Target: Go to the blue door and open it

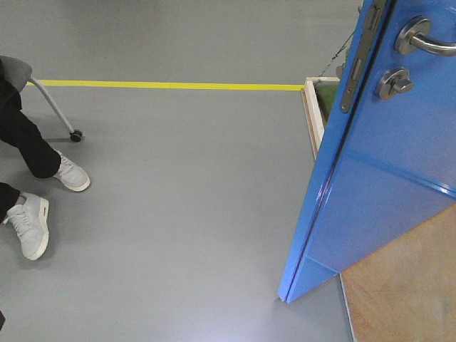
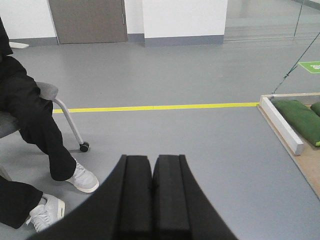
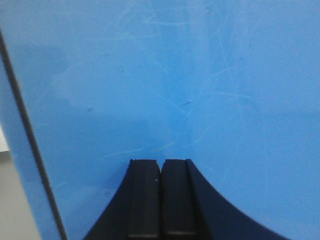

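Right gripper, pressed together and empty, sits close to the door, which fills its frame; left gripper is closed too. Pushing could skid on the glossy panel; the handle, upper right of the front view, is ungrasped.

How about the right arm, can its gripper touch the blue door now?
Probably yes. The shut right gripper points straight at the blue door, which fills its view with nothing between them. Whether they already touch, I cannot tell.
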Available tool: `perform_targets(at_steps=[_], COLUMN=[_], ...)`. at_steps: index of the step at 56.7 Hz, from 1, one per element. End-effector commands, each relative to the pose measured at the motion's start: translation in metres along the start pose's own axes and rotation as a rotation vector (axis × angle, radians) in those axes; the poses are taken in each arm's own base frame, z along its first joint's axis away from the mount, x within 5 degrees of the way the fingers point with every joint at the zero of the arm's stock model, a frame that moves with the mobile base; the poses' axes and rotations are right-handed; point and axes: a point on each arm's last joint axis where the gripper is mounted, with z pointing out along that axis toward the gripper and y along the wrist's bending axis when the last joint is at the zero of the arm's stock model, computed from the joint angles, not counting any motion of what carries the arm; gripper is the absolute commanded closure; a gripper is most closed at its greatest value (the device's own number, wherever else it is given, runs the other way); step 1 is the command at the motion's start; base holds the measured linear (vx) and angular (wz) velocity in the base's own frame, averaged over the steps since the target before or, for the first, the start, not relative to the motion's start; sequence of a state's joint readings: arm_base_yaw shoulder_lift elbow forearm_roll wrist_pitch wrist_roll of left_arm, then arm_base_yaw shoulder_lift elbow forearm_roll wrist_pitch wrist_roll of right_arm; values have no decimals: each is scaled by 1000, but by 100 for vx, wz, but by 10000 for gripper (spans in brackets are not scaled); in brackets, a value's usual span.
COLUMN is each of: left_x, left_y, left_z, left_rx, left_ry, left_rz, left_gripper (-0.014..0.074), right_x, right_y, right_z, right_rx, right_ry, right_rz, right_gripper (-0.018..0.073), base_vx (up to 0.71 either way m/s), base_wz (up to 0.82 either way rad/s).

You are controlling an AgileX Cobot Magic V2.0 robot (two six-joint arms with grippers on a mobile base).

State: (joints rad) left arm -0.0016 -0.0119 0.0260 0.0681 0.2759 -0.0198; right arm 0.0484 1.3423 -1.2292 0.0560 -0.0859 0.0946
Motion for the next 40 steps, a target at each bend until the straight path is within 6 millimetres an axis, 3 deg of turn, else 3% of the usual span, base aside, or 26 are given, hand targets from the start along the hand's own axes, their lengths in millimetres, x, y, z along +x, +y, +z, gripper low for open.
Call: perform_targets(at_steps=[1,40], left_x=[-17,-17], left_y=[0,0], left_z=[-4,-4], left_rx=[7,7], left_ry=[-124,-124], left_rz=[-9,-9], left_gripper=[524,524], right_x=[-24,-24], right_y=[4,4], right_z=[-7,-7], right_rx=[-17,-17], right_ry=[-132,-132], right_rz=[-13,-13], right_gripper=[547,547], base_vx=[9,14], base_wz=[0,7])
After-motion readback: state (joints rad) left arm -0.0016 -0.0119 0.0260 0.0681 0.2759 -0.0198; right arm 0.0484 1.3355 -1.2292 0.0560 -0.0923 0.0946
